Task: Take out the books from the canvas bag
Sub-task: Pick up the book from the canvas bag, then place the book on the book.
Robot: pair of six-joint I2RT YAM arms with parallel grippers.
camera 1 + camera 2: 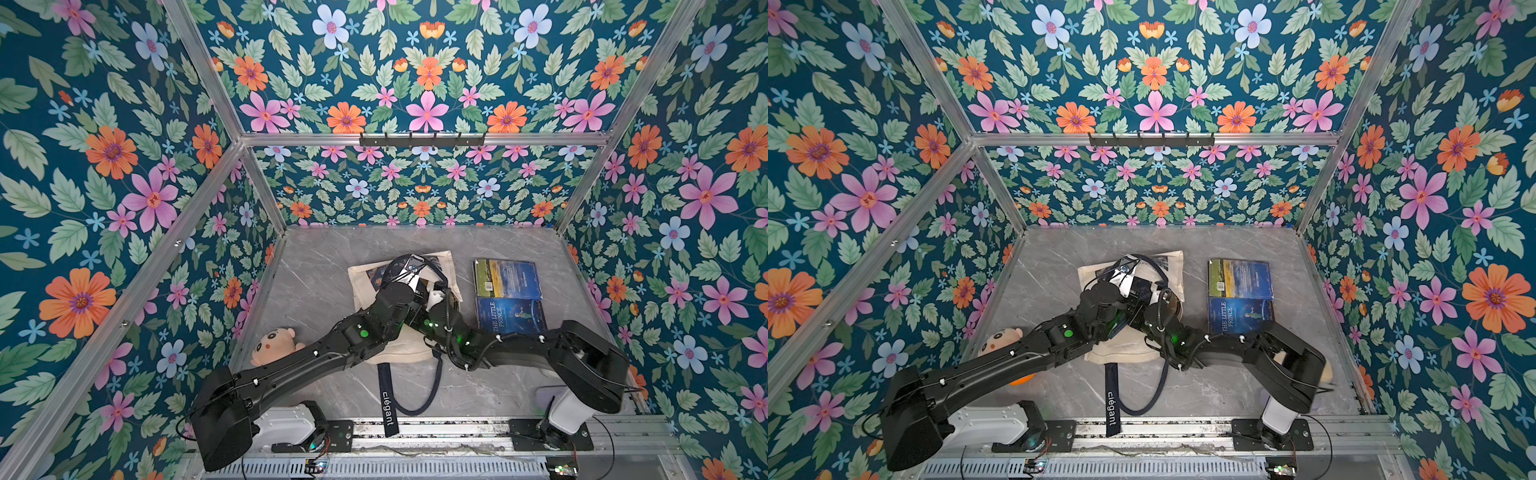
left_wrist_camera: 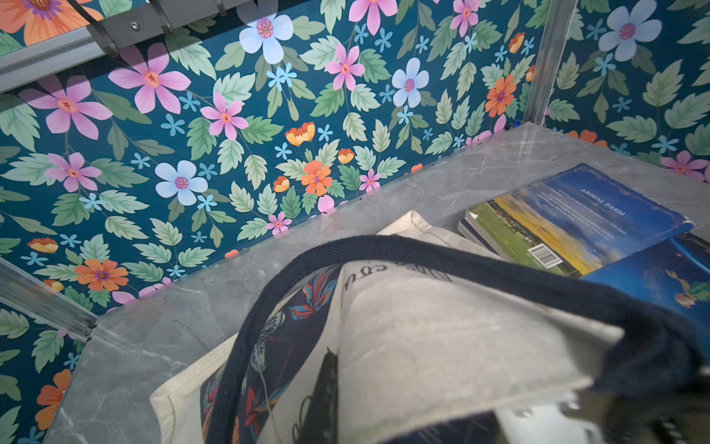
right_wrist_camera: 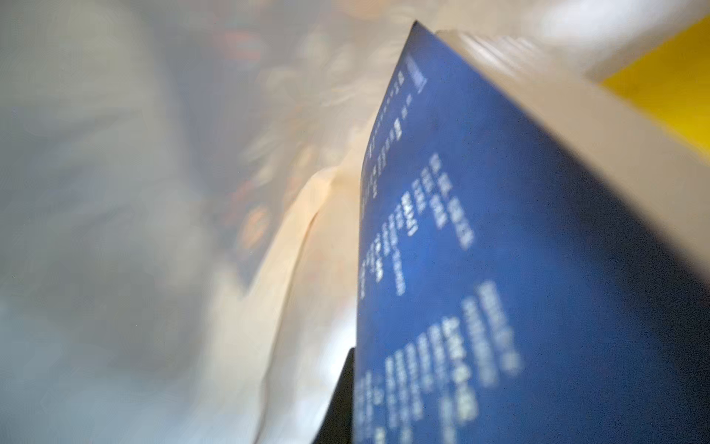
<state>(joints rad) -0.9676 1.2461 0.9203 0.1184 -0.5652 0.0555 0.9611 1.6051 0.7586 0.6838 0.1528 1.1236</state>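
The cream canvas bag (image 1: 361,282) lies mid-table, and both arms meet over it. My left gripper (image 2: 338,369) is shut on a fold of the bag's canvas (image 2: 442,326), with the navy handle (image 2: 422,250) looping across it. Inside the bag, my right gripper (image 3: 357,399) is shut on a blue book (image 3: 499,230) with white print. A yellow book (image 3: 668,77) sits behind it. Two books lie on the table right of the bag: a landscape-covered one (image 1: 507,278) and a dark blue one, The Little Prince (image 1: 509,316). Both top views hide the fingertips.
A pink plush doll (image 1: 274,343) lies at the left, partly under the left arm. The bag's navy lettered strap (image 1: 386,403) and a looped handle (image 1: 432,386) trail toward the front rail. Flowered walls enclose the grey marble table (image 1: 316,266).
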